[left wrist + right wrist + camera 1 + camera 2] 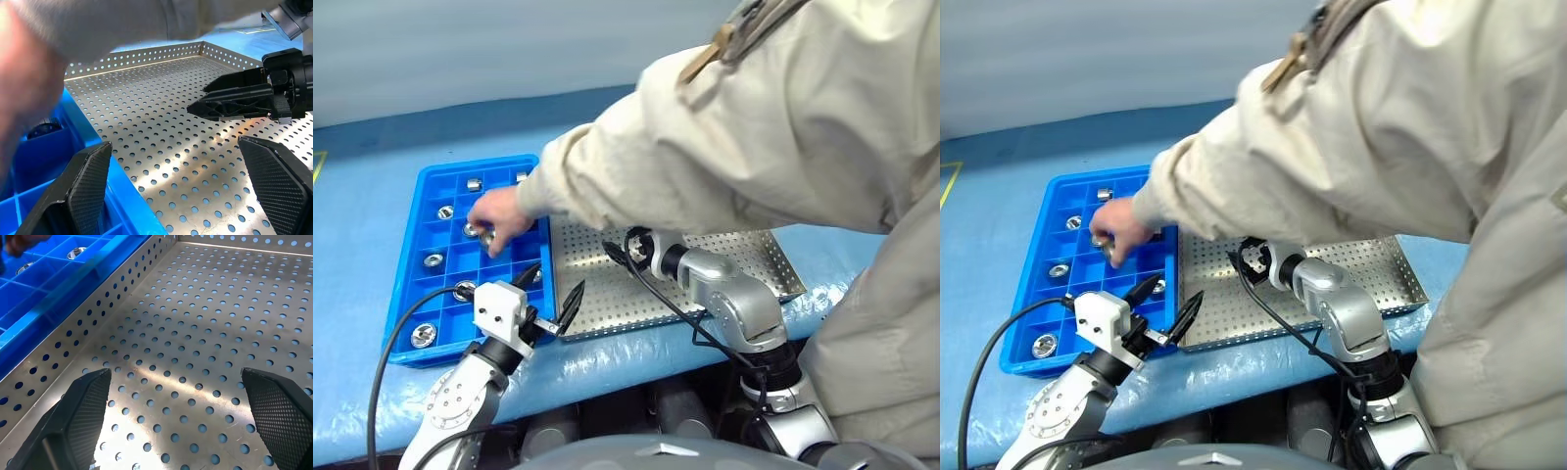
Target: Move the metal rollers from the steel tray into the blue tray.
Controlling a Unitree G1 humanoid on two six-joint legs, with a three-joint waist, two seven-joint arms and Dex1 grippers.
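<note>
Blue tray (pixel 403 262): bright blue, grid-divided, on a lighter blue table cover (pixel 352 392). Steel tray (pixel 744 257): silver, dotted all over with round holes. Rollers (pixel 424 336) shiny silver; person's sleeve (pixel 724 147) beige; fingers (pixel 85 191) black, cross-hatched.

Steel tray (pixel 754 264) far edge: hidden behind the person's sleeve (pixel 705 166).
Blue tray (pixel 421 211) right compartments: covered by the person's hand (pixel 499 217).
Hand's contents: a shiny silver roller.

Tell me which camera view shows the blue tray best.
The left eye view: the whole blue tray lies there with its rollers. The right eye view is similar; both wrist views catch just an edge.
</note>
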